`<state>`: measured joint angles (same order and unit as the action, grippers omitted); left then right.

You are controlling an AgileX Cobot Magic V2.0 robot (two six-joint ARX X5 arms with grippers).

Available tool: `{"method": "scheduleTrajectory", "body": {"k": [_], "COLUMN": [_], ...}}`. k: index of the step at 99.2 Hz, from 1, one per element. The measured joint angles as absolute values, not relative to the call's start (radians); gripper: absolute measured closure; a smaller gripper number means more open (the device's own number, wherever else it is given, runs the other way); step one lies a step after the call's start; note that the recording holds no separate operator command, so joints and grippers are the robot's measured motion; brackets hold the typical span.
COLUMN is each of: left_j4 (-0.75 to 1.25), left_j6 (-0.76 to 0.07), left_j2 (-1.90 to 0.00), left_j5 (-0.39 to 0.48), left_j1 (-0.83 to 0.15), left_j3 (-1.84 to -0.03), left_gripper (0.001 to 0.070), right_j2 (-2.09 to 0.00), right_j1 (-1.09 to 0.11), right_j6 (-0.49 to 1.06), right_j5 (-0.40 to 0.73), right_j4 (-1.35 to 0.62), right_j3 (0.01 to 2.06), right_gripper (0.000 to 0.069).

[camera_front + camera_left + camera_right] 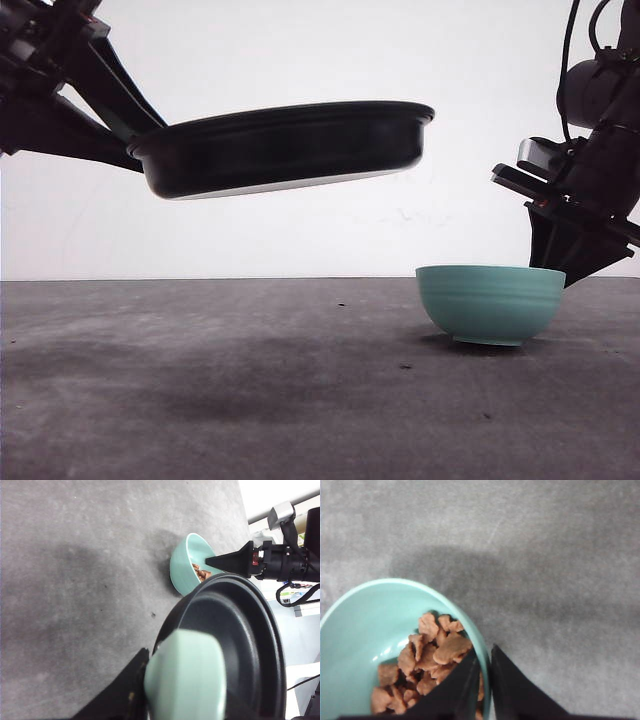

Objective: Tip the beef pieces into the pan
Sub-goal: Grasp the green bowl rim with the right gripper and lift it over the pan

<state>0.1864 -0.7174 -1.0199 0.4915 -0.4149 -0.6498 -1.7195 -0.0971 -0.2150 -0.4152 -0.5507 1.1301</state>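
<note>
While the left hand (150, 690) pinches the mint-green handle (186, 677) of the black frying pan (285, 147), the pan hangs in the air well above the grey desk (200, 380), roughly level, with its far side tipped slightly upward. From the front it sits over the left and middle of the desk, and its dark shadow (230, 385) spreads on the surface beneath. In the left wrist view the pan's inside looks bare and glossy, with the rolled rim curving round it.

Over on the right side of the desk stands a teal ribbed bowl (490, 303), upright on its small foot. The beef pieces (427, 662) lie in it, a heap of small reddish-brown chunks piled toward the side nearest the right hand. A few of them also peek over the bowl's rim in the left wrist view (201, 573).

The right hand (486, 680) is at the bowl's edge on the side away from the pan. Its two black fingers (512, 690) straddle the rim, one inside the bowl against the meat and one outside, pressed close on the thin wall, so it is pinching the rim of the bowl. The bowl still rests on the desk.

A few dark specks (404, 366) dot the desk near the bowl, and a plain white wall (300, 40) stands behind everything.
</note>
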Motion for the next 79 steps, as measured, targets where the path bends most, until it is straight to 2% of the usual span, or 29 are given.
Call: {"method": "scheduleTrajectory", "body": {"k": [21,39,61,79], "left_j4": [0.207,0.232,0.239,0.293], "left_j6": [-0.717,-0.706,-0.699,-0.699], "left_j2": [-1.020,-1.020,-1.020,-1.029], "left_j5": [0.489,0.488,0.489,0.489], "left_j1": [-0.415,-0.415,-0.429,-0.429], "left_j3": [-0.650,-0.650,-0.650,-0.682], "left_gripper": [0.0654,0.0654,0.0654,0.0654], "right_j2": [-1.720,-1.695,-1.444,-1.262], "right_j1": [-0.108,-0.118,-0.161,-0.271], "right_j6": [-0.215,-0.215,-0.218,-0.245], "right_j5": [-0.426,-0.489,-0.487,-0.427], "right_j4": [-0.531,-0.511,-0.427,-0.406], "right_j3": [1.130,1.126,1.126,1.129], "right_gripper": [0.0671,0.0672,0.0672,0.0675]}}
